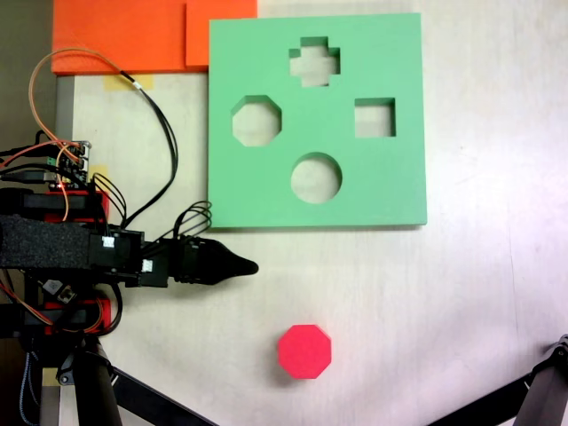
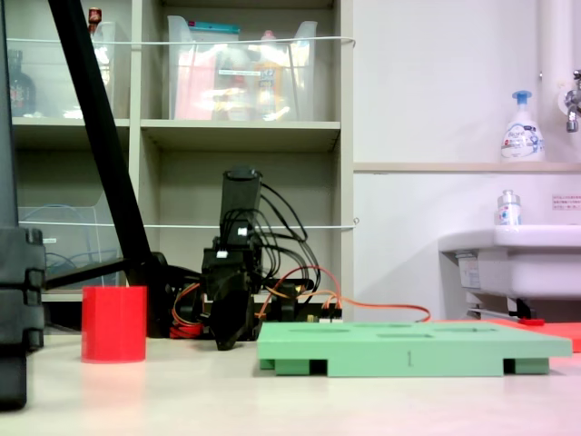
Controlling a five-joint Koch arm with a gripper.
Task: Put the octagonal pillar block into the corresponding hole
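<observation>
Red octagonal pillar block (image 1: 304,351) lies at five o'clock from the gripper (image 1: 251,265) — jaw state unclear — approach from above, squarely.

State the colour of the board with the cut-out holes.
Green; the board shows best in a fixed view from above.

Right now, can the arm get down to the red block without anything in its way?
Probably yes. In the top-down fixed view the red block stands alone on bare table, with the gripper nearby and the green board off on the other side.
</observation>
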